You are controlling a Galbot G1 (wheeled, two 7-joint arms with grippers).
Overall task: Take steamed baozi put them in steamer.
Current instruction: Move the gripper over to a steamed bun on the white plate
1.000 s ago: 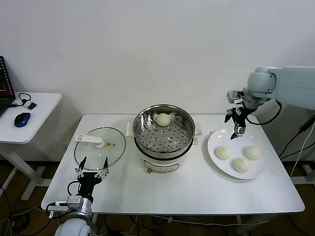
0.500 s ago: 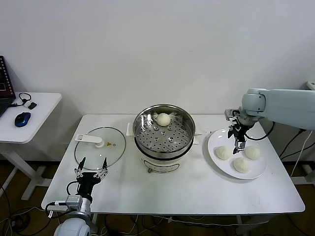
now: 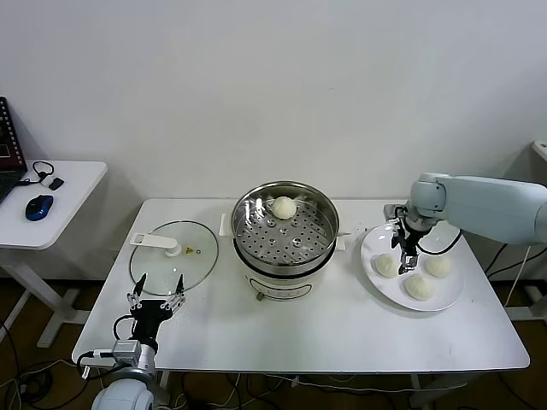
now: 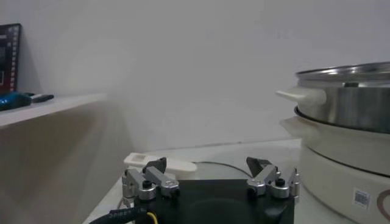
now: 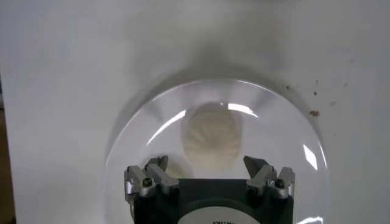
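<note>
Your right gripper hangs fingers spread over the plate, right above the nearest bun, holding nothing; the wrist view shows that bun between the spread fingers. Two more buns and sit on the plate, right of the steamer. One bun sits at the steamer's back. Your left gripper is parked at the table's near left, fingers spread and empty, just in front of the glass lid.
</note>
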